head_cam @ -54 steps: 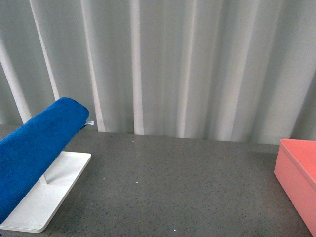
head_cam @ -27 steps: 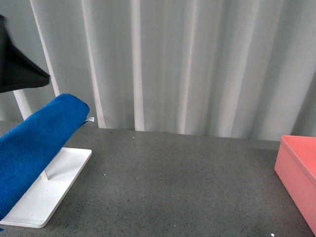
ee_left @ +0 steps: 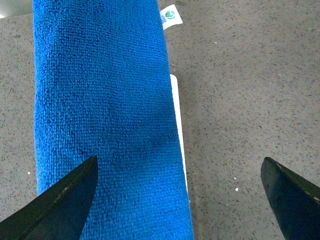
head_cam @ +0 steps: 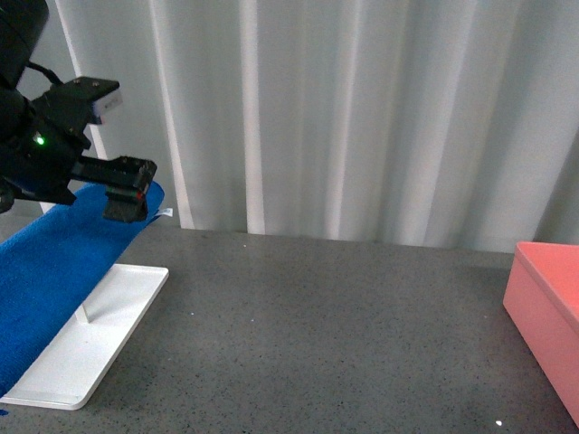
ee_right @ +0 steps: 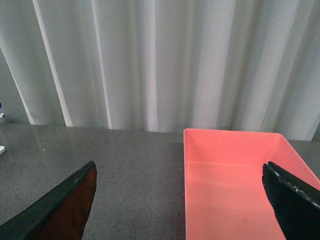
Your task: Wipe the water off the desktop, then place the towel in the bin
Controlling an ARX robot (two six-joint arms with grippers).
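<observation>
The blue towel [head_cam: 54,262] hangs draped over a rail above a white tray [head_cam: 90,353] at the left of the dark grey speckled desktop [head_cam: 317,334]. My left gripper [head_cam: 127,201] hovers open just over the towel's far end. In the left wrist view the towel [ee_left: 105,115] fills the left part of the space below the open left gripper [ee_left: 179,165], and its white label [ee_left: 170,15] shows at the far corner. The salmon-pink bin [head_cam: 543,307] stands at the right edge. My right gripper [ee_right: 179,167] is open and level, pointing forward toward the bin, with nothing in it. Water is out of view.
A pale pleated curtain [head_cam: 344,117] closes off the back of the desktop. The tray's white edge [ee_left: 175,105] runs beside the towel. Bare desktop [ee_right: 100,160] lies between the tray and the bin.
My left arm has come into the front view from the upper left and dropped to just above the towel's far end. The towel and bin have not moved.
</observation>
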